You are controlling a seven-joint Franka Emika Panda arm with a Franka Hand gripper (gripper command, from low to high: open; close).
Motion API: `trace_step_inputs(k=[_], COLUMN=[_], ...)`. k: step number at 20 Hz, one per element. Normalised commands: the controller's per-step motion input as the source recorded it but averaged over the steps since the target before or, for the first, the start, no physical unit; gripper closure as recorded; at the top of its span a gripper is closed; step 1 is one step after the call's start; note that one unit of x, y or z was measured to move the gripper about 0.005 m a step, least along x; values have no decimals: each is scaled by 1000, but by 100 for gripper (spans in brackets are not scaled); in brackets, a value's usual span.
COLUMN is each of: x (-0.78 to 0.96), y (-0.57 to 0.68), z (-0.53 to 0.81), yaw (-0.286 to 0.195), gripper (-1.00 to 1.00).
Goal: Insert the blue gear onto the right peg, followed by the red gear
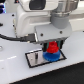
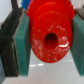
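The red gear is held just above the blue gear, both over the black-bordered light grey plate toward the exterior view's right end of it. My gripper comes down from above with its fingers on either side of the red gear. In the wrist view the red gear fills the middle, its centre hole dark, with teal finger pads pressed against its flanks. The right peg is hidden under the gears.
The white arm and its housing fill the upper part of the exterior view. A black cable runs along the white tabletop at the exterior view's left.
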Motion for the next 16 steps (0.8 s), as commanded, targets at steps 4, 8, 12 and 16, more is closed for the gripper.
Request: trace_step_inputs(k=[4,8,12,16], x=[136,230,260,309], y=[18,0,0,126], z=[482,154,-102,-148], yaw=[0,0,0,0], gripper=[100,100,100,100])
